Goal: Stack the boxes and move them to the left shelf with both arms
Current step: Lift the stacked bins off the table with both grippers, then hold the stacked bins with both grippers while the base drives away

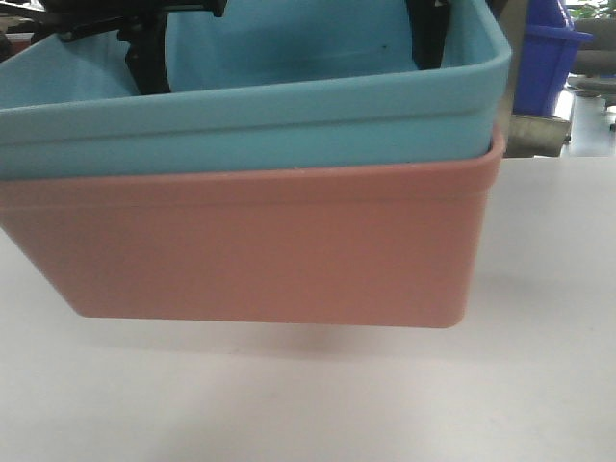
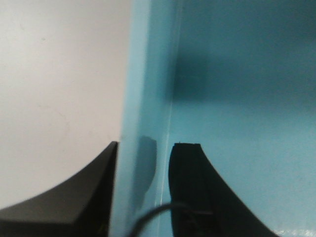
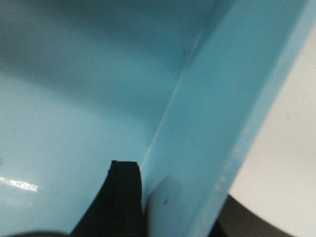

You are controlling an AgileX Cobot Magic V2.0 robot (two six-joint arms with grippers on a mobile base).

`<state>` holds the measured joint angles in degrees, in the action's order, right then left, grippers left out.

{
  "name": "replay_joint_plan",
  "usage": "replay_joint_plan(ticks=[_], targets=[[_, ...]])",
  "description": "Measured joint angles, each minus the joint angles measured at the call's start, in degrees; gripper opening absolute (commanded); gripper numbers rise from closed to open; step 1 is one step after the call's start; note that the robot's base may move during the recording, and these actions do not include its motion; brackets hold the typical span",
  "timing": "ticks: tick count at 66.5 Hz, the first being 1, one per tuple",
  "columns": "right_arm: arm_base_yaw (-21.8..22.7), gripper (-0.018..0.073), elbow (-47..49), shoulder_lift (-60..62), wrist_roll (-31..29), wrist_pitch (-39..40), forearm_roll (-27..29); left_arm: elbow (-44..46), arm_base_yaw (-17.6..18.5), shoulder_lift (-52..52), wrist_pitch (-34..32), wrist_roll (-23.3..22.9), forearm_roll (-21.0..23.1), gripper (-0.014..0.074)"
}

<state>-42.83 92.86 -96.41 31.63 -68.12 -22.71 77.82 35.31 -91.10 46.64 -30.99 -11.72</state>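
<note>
Nested in the pink tub (image 1: pixel 269 250), the blue tub (image 1: pixel 289 106) seems clamped wall-to-wall by the left gripper (image 2: pixel 148 148) and right gripper (image 3: pixel 177 187), sharing the lift.

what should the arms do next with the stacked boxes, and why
Probably carry the stack sideways toward the left shelf, both arms moving together. The light blue box sits nested in the pink box, the left gripper and right gripper each straddle a blue wall, and the stack seems clear of the table. The shelf is not in view.
</note>
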Motion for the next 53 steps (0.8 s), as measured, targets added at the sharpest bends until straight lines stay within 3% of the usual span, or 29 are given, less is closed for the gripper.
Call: replay_joint_plan(ticks=[53], targets=[[0.0,0.0055,0.1,-0.2,0.0,-0.1,0.0,0.0,0.0,0.0,0.0,0.0,0.0,-0.0007]])
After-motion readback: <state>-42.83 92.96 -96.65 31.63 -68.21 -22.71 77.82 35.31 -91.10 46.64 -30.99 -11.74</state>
